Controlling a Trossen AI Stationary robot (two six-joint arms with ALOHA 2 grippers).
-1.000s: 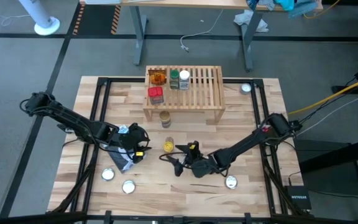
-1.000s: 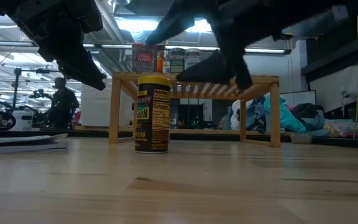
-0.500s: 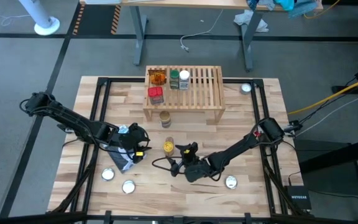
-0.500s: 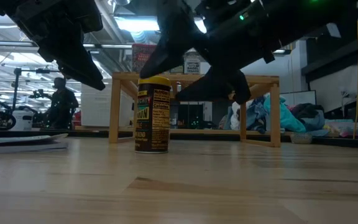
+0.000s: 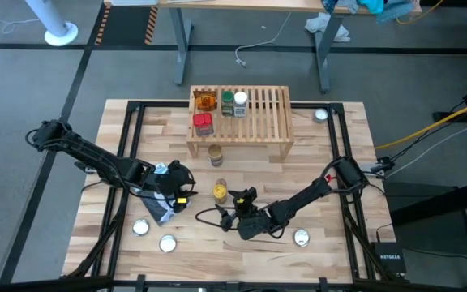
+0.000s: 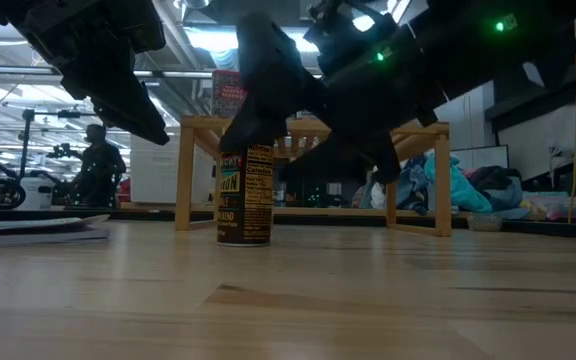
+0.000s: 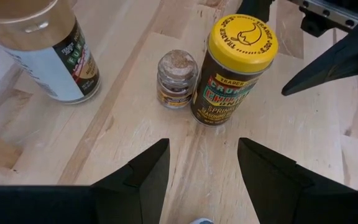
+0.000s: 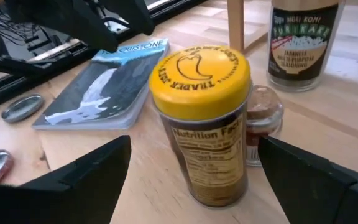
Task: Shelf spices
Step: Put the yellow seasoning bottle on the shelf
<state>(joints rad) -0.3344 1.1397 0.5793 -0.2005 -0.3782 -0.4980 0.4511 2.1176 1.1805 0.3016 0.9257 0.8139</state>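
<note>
My right claw (image 8: 188, 171) stands spread wide, a finger either side of the yellow-lidded jar (image 8: 201, 121), not touching. My left claw (image 7: 197, 168) hangs parted, empty, nearby.

A yellow-lidded spice jar (image 8: 201, 124) stands upright on the wooden tabletop (image 8: 328, 118), between the right gripper's (image 8: 194, 177) two spread dark fingers (image 8: 82, 177). A small clear jar (image 8: 263, 127) sits just behind it, a tan-lidded jar (image 8: 303, 40) farther back, and a blue-and-white booklet (image 8: 107, 90) lies flat nearby.

The right gripper (image 5: 227, 208) is closer to the yellow-lidded jar (image 5: 220, 190) than a second ago, open fingers now flanking it; the arm has come lower.
</note>
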